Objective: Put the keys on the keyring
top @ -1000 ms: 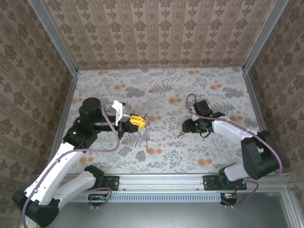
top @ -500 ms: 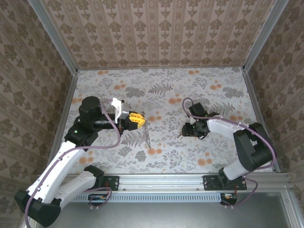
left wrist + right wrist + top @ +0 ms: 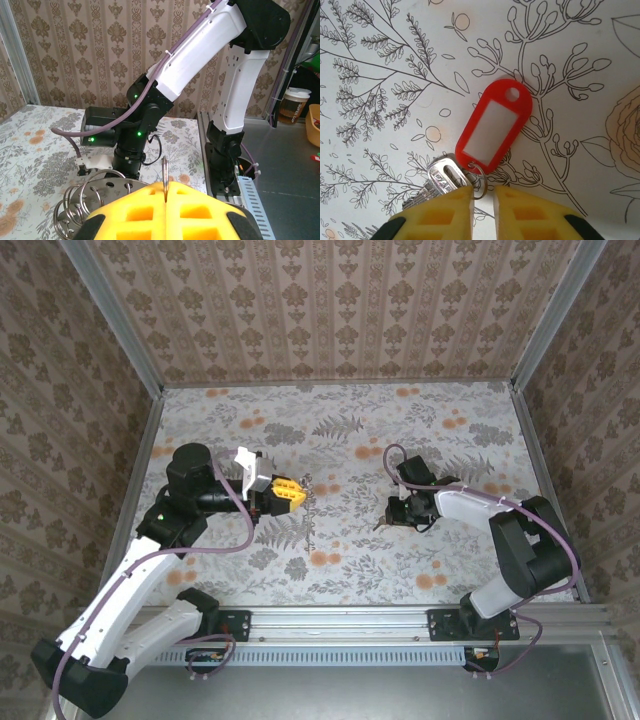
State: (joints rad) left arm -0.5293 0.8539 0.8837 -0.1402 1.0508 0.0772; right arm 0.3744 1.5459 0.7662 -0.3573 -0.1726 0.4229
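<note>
The right arm has folded in closer over the keys [image 3: 480, 145] since a second ago, and the left arm has hardly moved. The left gripper [image 3: 165, 186] is clamped tight on the keyring's rim, holding the hoop upright and edge-on above the table [image 3: 340, 430]. The right gripper [image 3: 483, 194] hangs low over the keys, its jaws drawn in to a narrow slot around the small link ring that joins key and tag; whether they already pinch it I cannot tell. The keys lie flat on the table, well apart from the hoop. They look light, hard and slippery, and the tag would swing freely on its link, so the stiff red tag or the key's head seems the surer hold. The hoop is probably thin, rigid and springy. A cluster of silvery loops [image 3: 75, 210] sits beside the left fingers; a paper cup [image 3: 294, 106] stands beyond the table's edge; nothing lies between keys and hoop.
</note>
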